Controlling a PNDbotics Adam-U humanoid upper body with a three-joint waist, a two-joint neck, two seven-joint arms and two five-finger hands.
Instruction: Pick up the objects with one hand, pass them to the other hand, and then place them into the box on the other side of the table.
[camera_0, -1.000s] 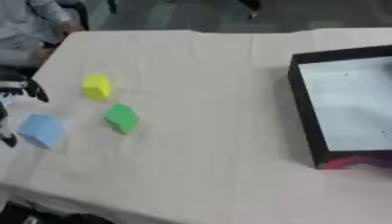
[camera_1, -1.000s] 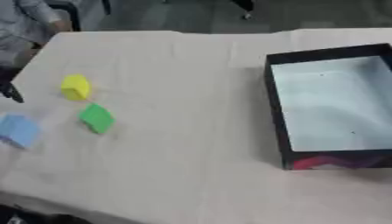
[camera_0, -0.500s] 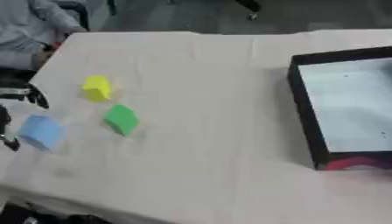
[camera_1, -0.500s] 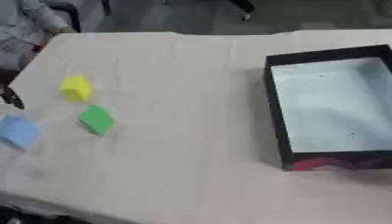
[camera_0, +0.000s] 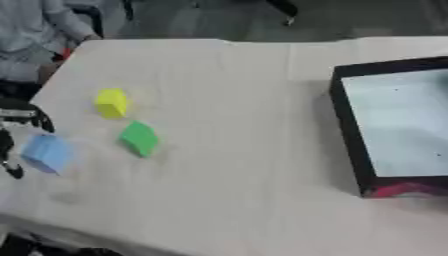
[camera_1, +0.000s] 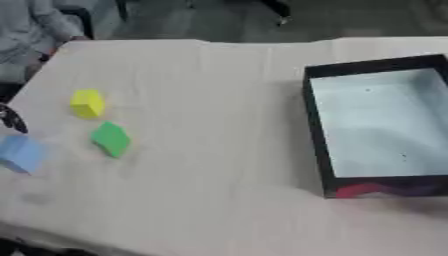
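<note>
At the far left edge the left hand brackets the blue block, dark fingers above and below it; whether they touch it I cannot tell. Just right lie the yellow block and green block, apart on the table. Far right waits the empty black box, within the right arm's side; the right hand is unseen.

Grey floor beyond cream-covered table (dark furniture legs at far edge).
</note>
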